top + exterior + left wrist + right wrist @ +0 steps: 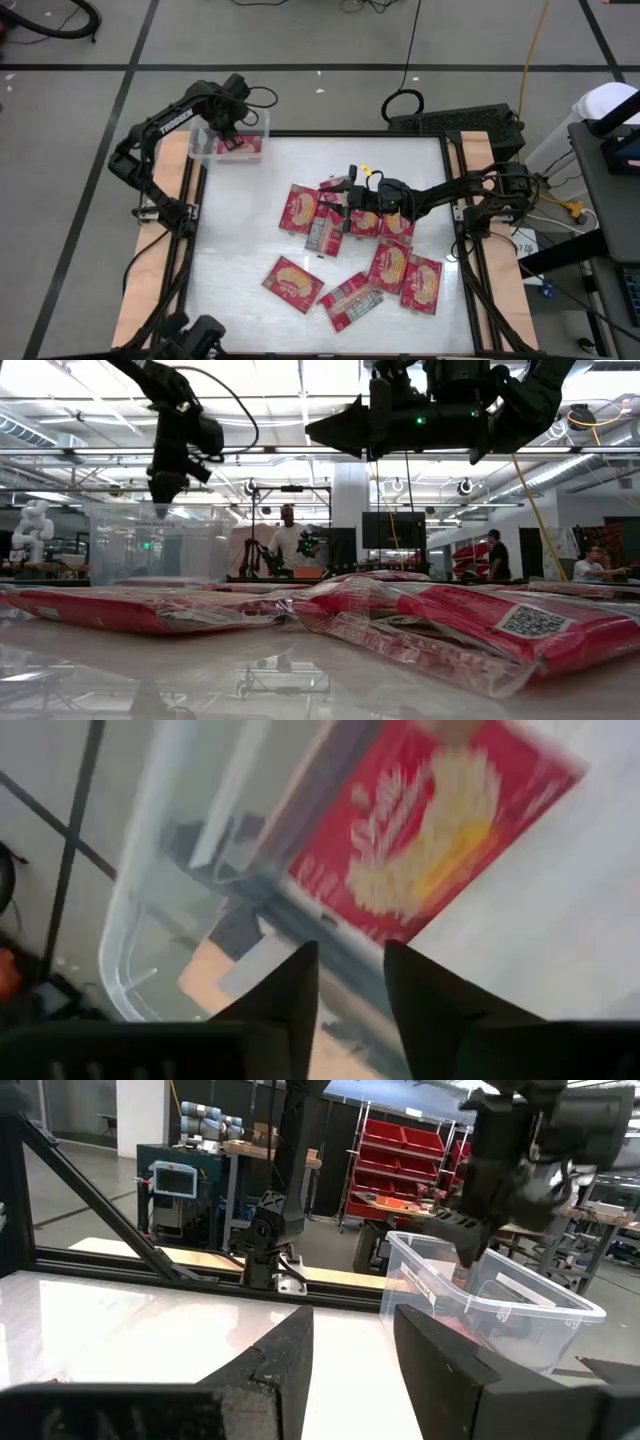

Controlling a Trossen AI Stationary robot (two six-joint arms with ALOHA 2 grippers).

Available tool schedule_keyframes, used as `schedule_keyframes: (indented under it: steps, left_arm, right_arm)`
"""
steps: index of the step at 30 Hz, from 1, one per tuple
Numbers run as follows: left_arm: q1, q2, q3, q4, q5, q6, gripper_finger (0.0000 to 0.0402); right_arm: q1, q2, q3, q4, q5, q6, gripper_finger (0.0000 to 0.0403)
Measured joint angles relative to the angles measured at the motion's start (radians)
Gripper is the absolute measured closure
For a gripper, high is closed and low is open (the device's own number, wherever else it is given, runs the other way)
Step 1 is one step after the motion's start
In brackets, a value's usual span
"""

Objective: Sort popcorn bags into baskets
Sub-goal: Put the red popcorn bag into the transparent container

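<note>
The left end effector (232,128) hangs just above the small clear plastic rectangular bin (205,150) at the far left corner of the white worktop (240,240). Its two dark fingers (290,995) stand spread with nothing between them. One flat red popcorn packet (440,820) lies inside the bin, picture side up, below the fingers and apart from them. So the drop appears done, and the step in hand is probably to lift clear and go for another packet.

To do that well, the left arm should rise straight up first, so the fingers do not catch the bin's rim or drag the light container sideways.

The remaining red packets (294,282) lie scattered over the middle and near part of the worktop, some overlapping. The right end effector (352,185) is held above the far edge of that cluster, with fingers (285,1345) apart and empty.

The arms should not both reach into the pile's middle. A sensible choice for the next grasp is a packet that lies alone, such as the one near the front left of the group. The packets are thin and slippery, so pinching an edge or a raised corner would likely hold better than pressing flat on the face.
</note>
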Motion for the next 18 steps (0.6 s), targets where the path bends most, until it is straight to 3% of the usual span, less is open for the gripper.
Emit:
schedule_keyframes:
  steps: [6, 9, 14, 18]
  left_arm:
    - [-0.114, -0.155, -0.001, 0.065, 0.19, -0.095, 0.0351]
    - [-0.22, -0.266, -0.046, 0.149, 0.228, -0.101, 0.0375]
    - [-0.426, -0.458, -0.215, 0.354, 0.27, -0.113, 0.0394]
    - [-0.58, -0.574, -0.371, 0.534, 0.266, -0.185, 0.039]
  right_arm:
    - [0.0, 0.0, 0.0, -0.059, 0.008, 0.031, 0.0268]
    - [0.0, 0.0, 0.0, -0.122, 0.008, 0.098, 0.0268]
    - [0.006, -0.011, 0.005, -0.254, 0.059, 0.161, 0.0268]
    - [0.006, -0.083, 0.064, -0.539, 0.062, 0.217, 0.0268]
